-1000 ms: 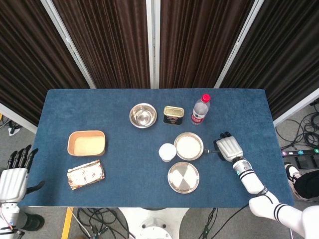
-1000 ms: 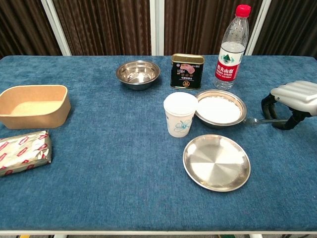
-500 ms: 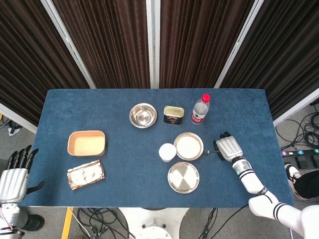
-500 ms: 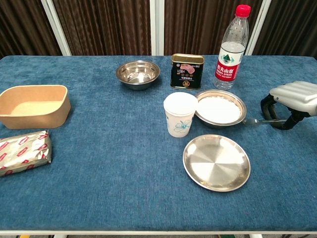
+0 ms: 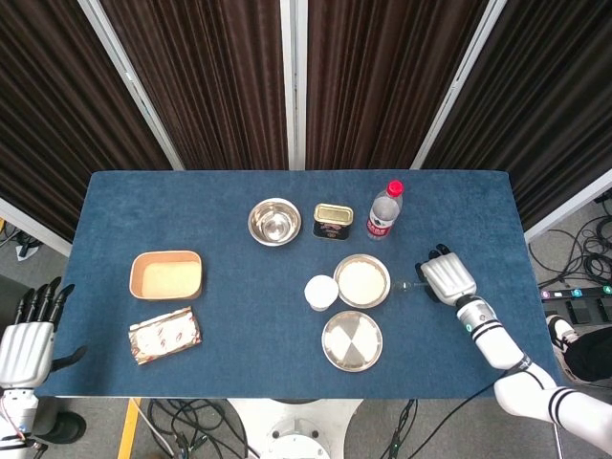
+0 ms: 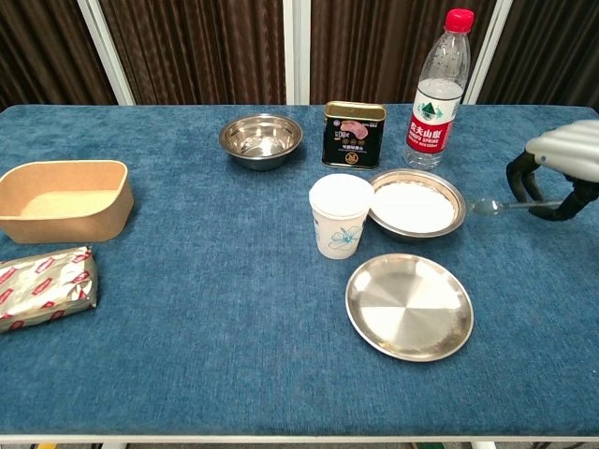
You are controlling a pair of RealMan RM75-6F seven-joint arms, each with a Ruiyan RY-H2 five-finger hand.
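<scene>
**A:** List the lot, largest first, and say where the views fall short.

**B:** Blue table (image 5: 229,316), whole in the head view, its left and right ends cut off in the chest view. Water bottle (image 6: 436,89), far right, upright, red cap on. Tan tray (image 6: 62,199) at the left, its left end clipped by the chest view. Foil packet (image 6: 45,285) just nearer than that tray, also clipped. Flat steel plate (image 6: 409,306), near centre. Dish of white powder (image 6: 416,205) just beyond it. Empty steel bowl (image 6: 261,140) and dark tin (image 6: 354,135), far centre. Paper cup (image 6: 340,215), just left of the dish.

**A:** And your hands?

**B:** My right hand (image 5: 448,277) sits right of the dish, fingers curled round the handle of a spoon (image 6: 488,206); only the handle's far end is hidden inside my grip, the rest shows, with the bowl end, apart from the dish rim. My left hand (image 5: 29,337) hangs off the table's near left corner, fingers straight and apart, holding nothing.
</scene>
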